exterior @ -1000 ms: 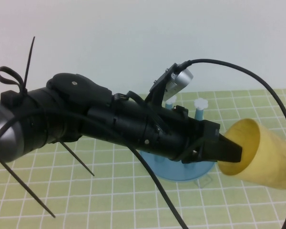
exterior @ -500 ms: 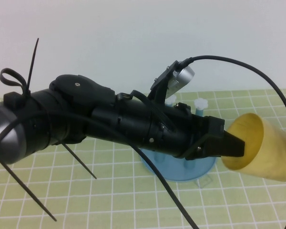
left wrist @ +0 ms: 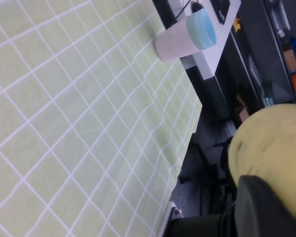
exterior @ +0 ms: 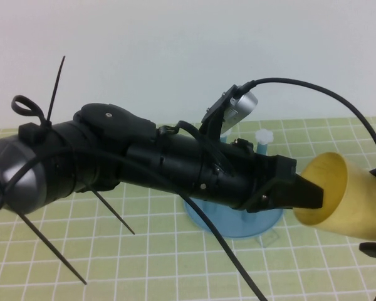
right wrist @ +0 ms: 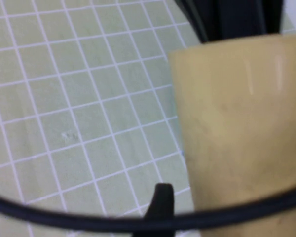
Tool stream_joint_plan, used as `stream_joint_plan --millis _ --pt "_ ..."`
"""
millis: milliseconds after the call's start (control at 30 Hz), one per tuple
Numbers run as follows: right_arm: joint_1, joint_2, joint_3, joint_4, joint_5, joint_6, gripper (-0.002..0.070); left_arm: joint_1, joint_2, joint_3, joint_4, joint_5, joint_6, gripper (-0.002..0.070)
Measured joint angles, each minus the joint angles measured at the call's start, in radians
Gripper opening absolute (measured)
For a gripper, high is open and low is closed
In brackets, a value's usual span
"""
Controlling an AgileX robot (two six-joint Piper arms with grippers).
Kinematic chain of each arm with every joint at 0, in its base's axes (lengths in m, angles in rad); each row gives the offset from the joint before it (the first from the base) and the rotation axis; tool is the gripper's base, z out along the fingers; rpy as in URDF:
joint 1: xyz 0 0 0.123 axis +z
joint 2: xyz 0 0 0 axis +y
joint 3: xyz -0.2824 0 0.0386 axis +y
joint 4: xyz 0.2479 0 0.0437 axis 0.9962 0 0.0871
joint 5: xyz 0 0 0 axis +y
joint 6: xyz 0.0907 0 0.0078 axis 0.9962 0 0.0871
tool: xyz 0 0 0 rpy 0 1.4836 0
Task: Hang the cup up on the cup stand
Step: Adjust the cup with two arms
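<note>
High view: pale-yellow tapered cup (exterior: pixel 351 204), sideways.

cup (exterior: pixel 351 200): pale-yellow tapered tumbler, no handle, lying sideways in the air, mouth toward the stand
cup stand (exterior: pixel 238 222): round blue base, white-capped pegs, upright on table, mostly hidden

Pale yellow cup (right wrist: pixel 241 128) fills one side of the frame above a green grid-lined desk (right wrist: pixel 79 108); a black cable (right wrist: pixel 89 219) crosses in front.
</note>
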Motion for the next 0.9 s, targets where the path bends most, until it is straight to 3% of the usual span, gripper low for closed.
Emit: stream_joint_plan --millis 767,900 --pt "0.033 0.096 -0.006 0.002 0.000 -0.044 0.0692 0.000 0.051 0.002 -0.073 0.070 0.031 0.0008" --pt "0.033 0.097 -0.006 0.002 0.003 -0.044 0.0629 0.000 0.051 0.002 -0.073 0.072 0.036 0.0008"
